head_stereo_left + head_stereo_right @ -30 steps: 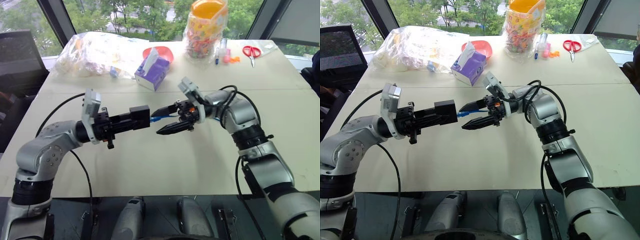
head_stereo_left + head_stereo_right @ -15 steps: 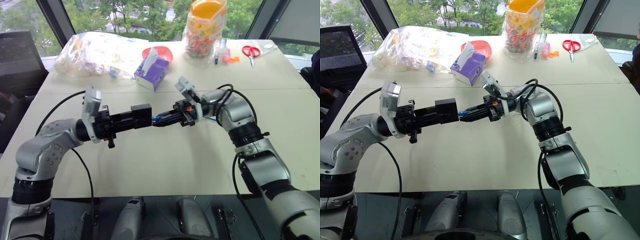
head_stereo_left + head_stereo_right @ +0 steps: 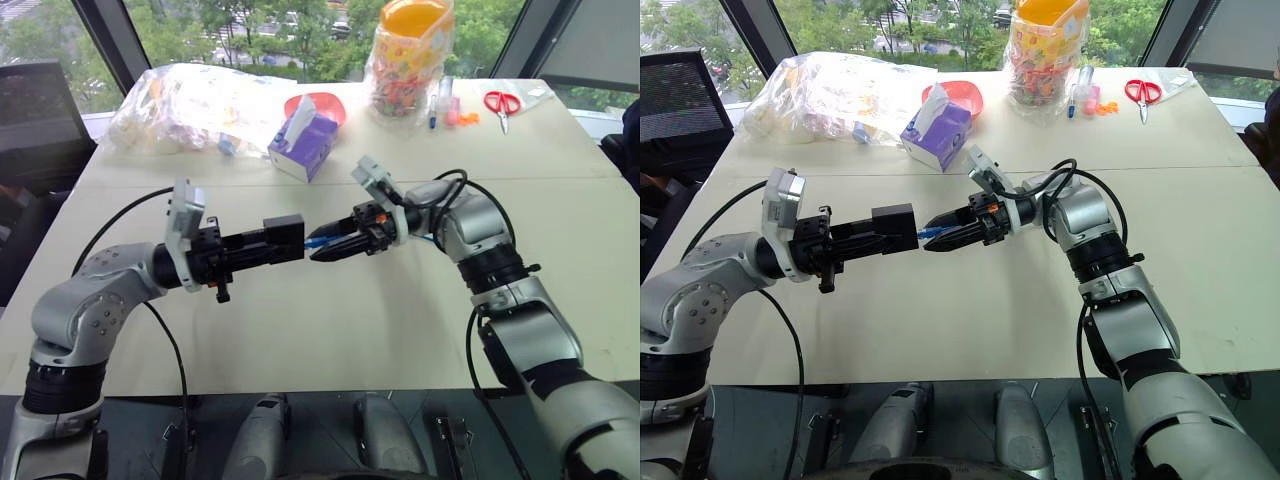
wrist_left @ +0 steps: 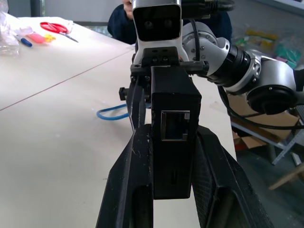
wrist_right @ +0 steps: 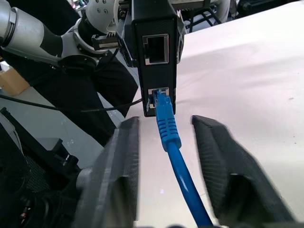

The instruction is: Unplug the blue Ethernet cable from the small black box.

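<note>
The small black box [image 3: 283,236] hangs above the table, with my left gripper [image 3: 265,245] shut on its sides. In the left wrist view the box [image 4: 173,128] shows an empty port facing out. The blue Ethernet cable [image 5: 173,147] runs up between the fingers of my right gripper [image 5: 166,122]. Its plug sits at the lower port of the box [image 5: 154,47]. The right fingers stand apart, with a gap on each side of the cable. From the head, my right gripper [image 3: 322,250] points left at the box's end. A loop of the cable [image 4: 111,114] lies on the table.
At the back of the table are a purple tissue box [image 3: 305,140], a red bowl [image 3: 335,105], a clear plastic bag [image 3: 190,105], a jar of sweets [image 3: 410,60] and red scissors [image 3: 503,102]. A dark chair [image 3: 30,110] stands at the left.
My right gripper was wide open a second ago and then closed in on the cable by the box. Its fingers now stand a little apart again. The left arm and box stayed put.
</note>
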Controlling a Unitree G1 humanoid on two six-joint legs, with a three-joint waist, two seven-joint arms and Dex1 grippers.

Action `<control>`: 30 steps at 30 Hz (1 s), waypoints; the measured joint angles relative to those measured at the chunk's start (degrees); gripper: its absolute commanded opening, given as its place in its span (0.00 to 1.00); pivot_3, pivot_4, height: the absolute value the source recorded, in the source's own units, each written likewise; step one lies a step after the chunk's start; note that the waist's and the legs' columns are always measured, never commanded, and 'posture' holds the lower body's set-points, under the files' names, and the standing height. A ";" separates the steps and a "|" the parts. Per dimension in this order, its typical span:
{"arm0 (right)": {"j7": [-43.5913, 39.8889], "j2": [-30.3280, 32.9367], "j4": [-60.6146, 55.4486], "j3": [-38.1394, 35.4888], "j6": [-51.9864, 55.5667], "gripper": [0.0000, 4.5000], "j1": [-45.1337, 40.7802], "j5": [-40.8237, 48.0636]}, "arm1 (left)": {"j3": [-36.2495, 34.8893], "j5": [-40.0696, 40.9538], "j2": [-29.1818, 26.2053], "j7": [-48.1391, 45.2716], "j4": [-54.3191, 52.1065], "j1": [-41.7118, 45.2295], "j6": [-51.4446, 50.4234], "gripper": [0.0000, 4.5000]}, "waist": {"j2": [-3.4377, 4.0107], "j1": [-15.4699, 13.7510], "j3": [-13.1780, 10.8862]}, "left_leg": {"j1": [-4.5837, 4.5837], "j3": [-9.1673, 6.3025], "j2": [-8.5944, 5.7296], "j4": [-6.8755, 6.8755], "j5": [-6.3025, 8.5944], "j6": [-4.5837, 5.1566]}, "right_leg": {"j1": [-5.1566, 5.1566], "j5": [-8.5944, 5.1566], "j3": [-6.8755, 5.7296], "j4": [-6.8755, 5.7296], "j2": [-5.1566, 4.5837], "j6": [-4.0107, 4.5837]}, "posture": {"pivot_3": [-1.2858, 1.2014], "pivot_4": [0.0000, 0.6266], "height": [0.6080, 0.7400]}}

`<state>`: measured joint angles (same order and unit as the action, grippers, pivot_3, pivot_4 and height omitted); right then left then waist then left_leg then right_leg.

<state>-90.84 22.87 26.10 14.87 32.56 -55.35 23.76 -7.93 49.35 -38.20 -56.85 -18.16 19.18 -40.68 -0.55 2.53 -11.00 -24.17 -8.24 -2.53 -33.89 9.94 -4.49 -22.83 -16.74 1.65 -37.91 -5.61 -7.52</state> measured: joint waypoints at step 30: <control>-0.02 -0.86 0.18 -1.67 3.37 0.36 -1.17 0.53 | -0.01 -0.01 1.04 0.85 0.00 -0.41 0.32 0.11 | 0.00 0.00 0.00 | -0.01 0.00 0.00 0.00 0.00 0.00 | -0.01 0.00 0.00 0.00 0.00 0.00 | 0.52 0.24 0.90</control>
<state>-90.86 22.01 26.27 13.20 35.93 -56.52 24.29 -7.93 49.33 -37.17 -56.00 -18.16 18.77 -40.37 -0.55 2.52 -11.00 -24.18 -8.23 -2.53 -33.89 9.94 -4.49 -22.84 -16.74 1.65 -37.91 -5.61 -7.52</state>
